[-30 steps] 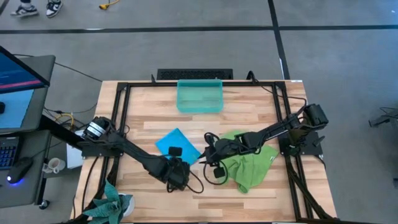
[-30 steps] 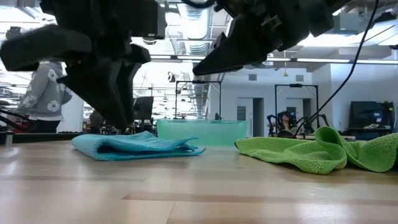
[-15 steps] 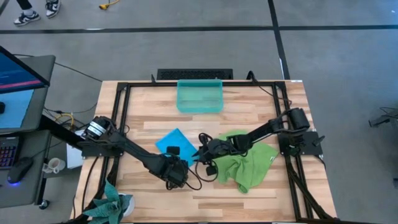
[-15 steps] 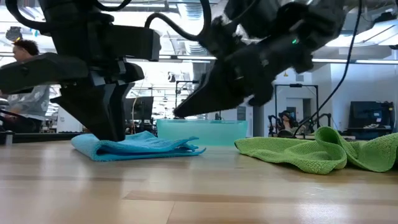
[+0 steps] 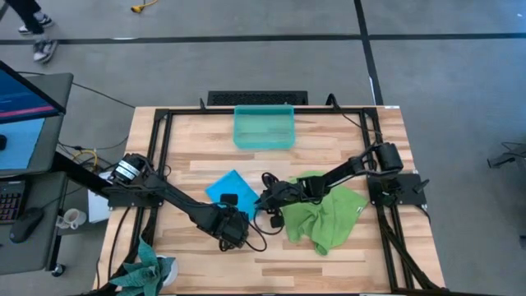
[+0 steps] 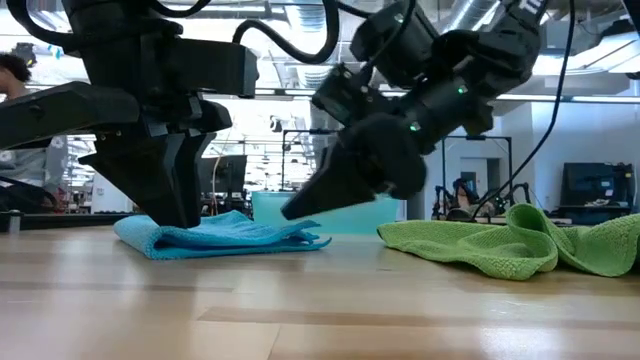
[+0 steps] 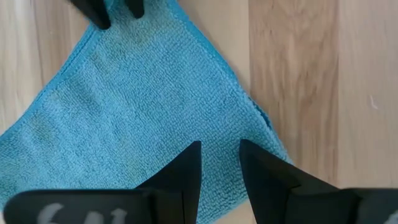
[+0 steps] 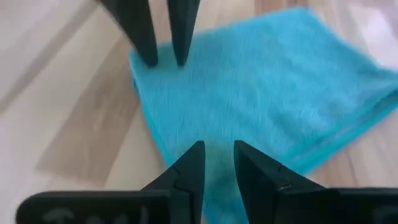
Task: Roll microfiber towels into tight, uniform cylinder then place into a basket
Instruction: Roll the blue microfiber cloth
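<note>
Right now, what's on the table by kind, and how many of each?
Towels: 2, the blue towel and the green towel
Baskets: 1, the teal basket
Grippers over the table: 2, the left gripper and the right gripper
Total: 5

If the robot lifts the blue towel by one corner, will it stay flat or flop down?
Probably flop. The blue towel is thin, soft cloth, and its edge already lies wavy on the table. It looks light, and its fuzzy weave should not slip easily.

two towels [image 5: 233, 191] [image 5: 327, 215], one basket [image 5: 264, 127], perhaps one person [image 6: 22, 140].
</note>
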